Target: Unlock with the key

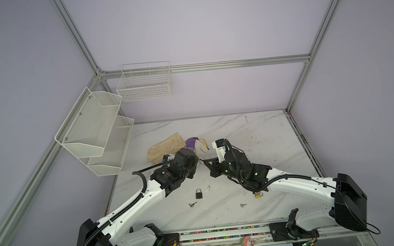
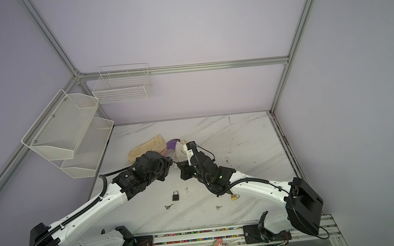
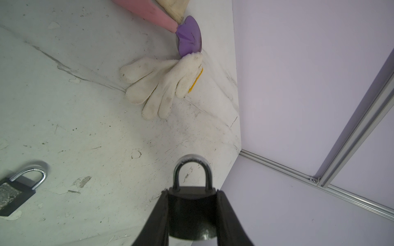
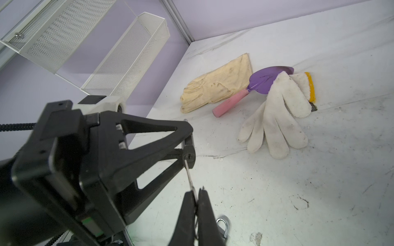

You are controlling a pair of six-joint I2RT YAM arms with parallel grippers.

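Our left gripper (image 3: 193, 192) clamps a black padlock (image 3: 191, 213) with a closed silver shackle. Our right gripper (image 4: 196, 196) pinches a thin silver key (image 4: 188, 170), its tip at the keyhole.

Both arms: white moulded link shells, black joint blocks, rows of small dark screw holes

Left arm (image 1: 140, 206): black corrugated conduit (image 1: 120, 213) clipped along shell

Right arm (image 1: 301, 187): black cable (image 1: 290, 175) along top, green lights (image 1: 230, 163) on black wrist block, white wrist-camera housing (image 1: 219, 148)

Shoulder housings (image 1: 350, 202): boxy, matte black

Left gripper (image 4: 188, 149): black fingers with triangular cut-outs

Right gripper (image 4: 197, 202): slim, tapered black fingers
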